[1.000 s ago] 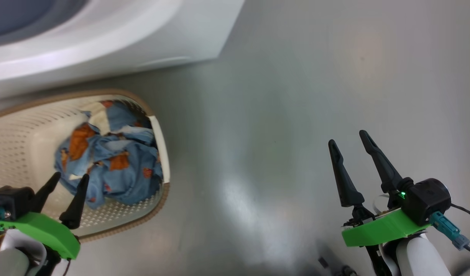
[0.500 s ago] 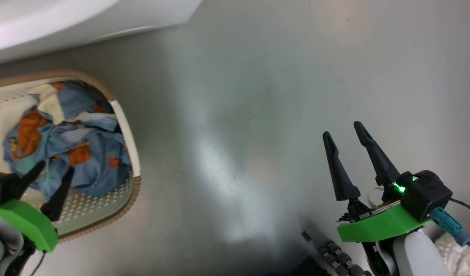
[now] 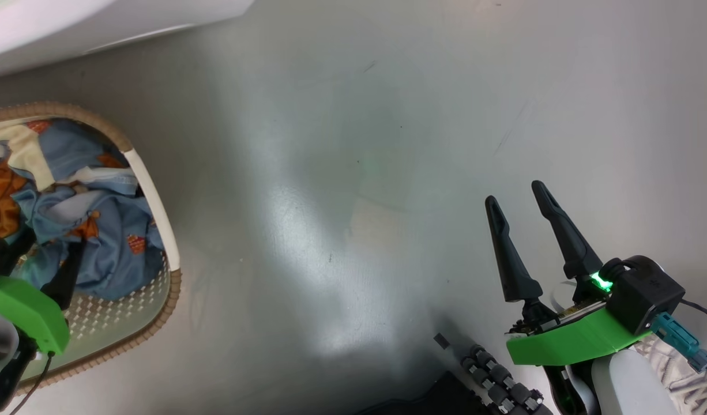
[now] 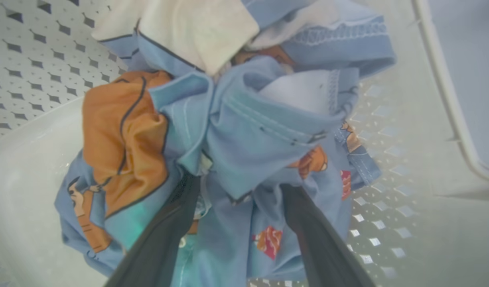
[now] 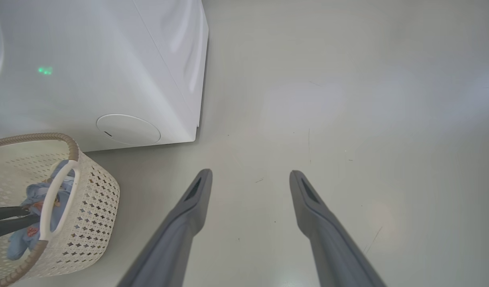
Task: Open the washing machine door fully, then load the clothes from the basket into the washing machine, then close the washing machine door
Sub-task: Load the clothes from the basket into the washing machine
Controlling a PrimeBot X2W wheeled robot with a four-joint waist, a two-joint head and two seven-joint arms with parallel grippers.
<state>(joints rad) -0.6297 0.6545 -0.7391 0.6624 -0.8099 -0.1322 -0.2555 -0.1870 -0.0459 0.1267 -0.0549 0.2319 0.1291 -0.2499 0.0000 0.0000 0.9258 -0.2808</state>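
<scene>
- Left hand (image 4: 238,185): its two long dark fingers stand wide apart, with their tips sunk into the clothes (image 4: 244,131), a crumpled bundle of light blue fabric with orange-brown printed figures and a cream-white part. A fold lies between the fingers, but nothing is clamped. We judge this to be the pose just before closing for the pick.
- The clothes lie inside the small cream-white perforated plastic basket (image 5: 93,199) with its brown woven-look rim, bunched toward the side with the white handle.
- The basket stands on the glossy grey floor (image 3: 359,173), just beside the front of the big white washing machine (image 5: 109,59) and below its round white service flap (image 5: 128,129). We judge that this nearness keeps the carry to the drum short.
- Right hand (image 3: 515,193): fully open and empty, it hovers over bare floor well apart from the basket. We take it to be parked clear of the left arm's work.
- Caution: a grip on one fold alone may let the rest of the bundle trail or drop.
</scene>
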